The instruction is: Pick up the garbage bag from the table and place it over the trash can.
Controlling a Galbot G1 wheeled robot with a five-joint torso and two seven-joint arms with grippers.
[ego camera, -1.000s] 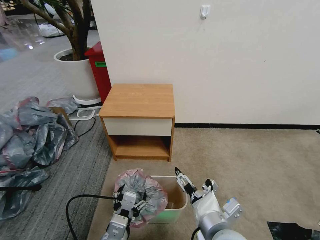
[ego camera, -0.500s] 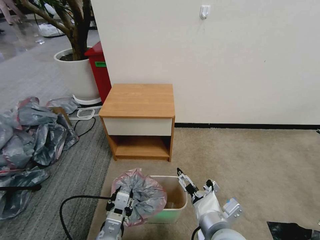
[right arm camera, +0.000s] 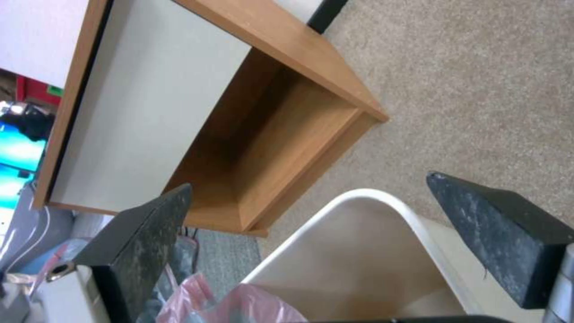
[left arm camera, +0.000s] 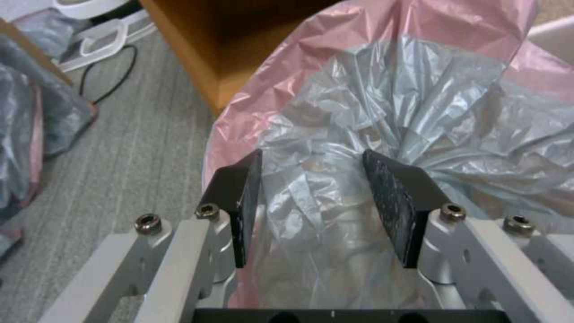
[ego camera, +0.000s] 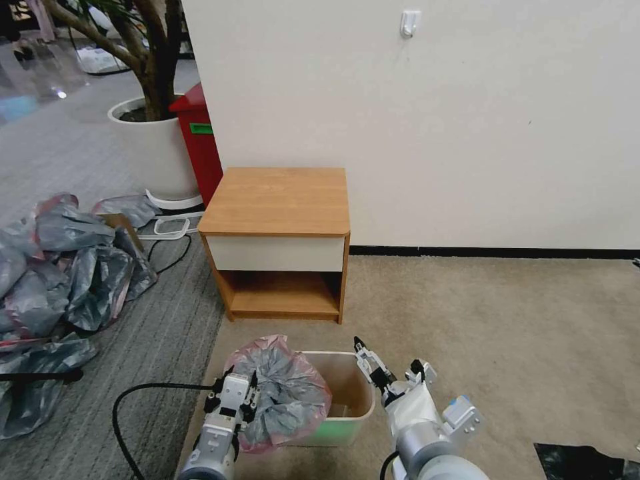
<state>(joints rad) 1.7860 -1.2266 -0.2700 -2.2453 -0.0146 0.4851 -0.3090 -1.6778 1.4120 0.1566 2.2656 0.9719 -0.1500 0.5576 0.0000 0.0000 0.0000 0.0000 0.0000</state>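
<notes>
On the carpet before the table (ego camera: pixel 277 220), the garbage bag (ego camera: pixel 283 393) drapes the trash can (ego camera: pixel 347 400) only on its left side. Left gripper (left arm camera: pixel 311 211) and right gripper (right arm camera: pixel 311 242) fingers are spread; the placing step seems unfinished, and next the mouth must stretch over the bare rim.

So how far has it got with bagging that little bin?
The table top is bare: the garbage bag already sits bunched over the left side of the trash can. The open left pincer straddles its crumpled plastic; the open right pincer hovers above the rim. Spreading the bag over the whole rim remains.
</notes>
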